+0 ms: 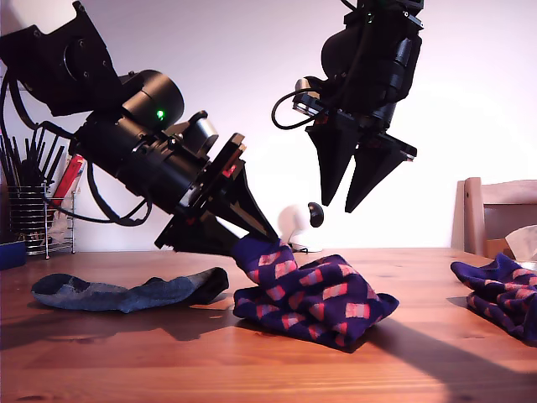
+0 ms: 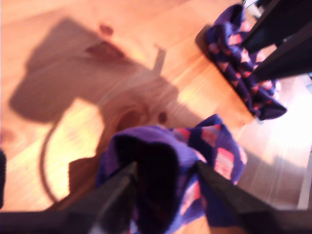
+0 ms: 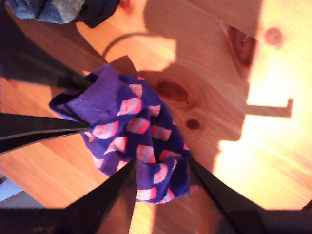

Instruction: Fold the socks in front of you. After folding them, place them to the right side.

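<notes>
A navy-purple sock with red-pink checks (image 1: 319, 298) lies bunched on the wooden table (image 1: 252, 369) at the middle of the exterior view. My first gripper (image 1: 256, 243) reaches down from the exterior view's left and is shut on that sock's cuff (image 2: 161, 161), lifting that end slightly. My second gripper (image 1: 340, 204) hangs open above the sock (image 3: 131, 126), touching nothing. A second checked sock (image 1: 503, 294) lies folded at the exterior view's right. A plain grey-blue sock (image 1: 126, 294) lies flat at the exterior view's left.
A wire rack of utensils (image 1: 33, 210) and a blue container (image 1: 10, 252) stand at the exterior view's far left. A wooden chair (image 1: 495, 210) is behind the table at the exterior view's right. A small white round object (image 1: 294, 222) sits behind the socks.
</notes>
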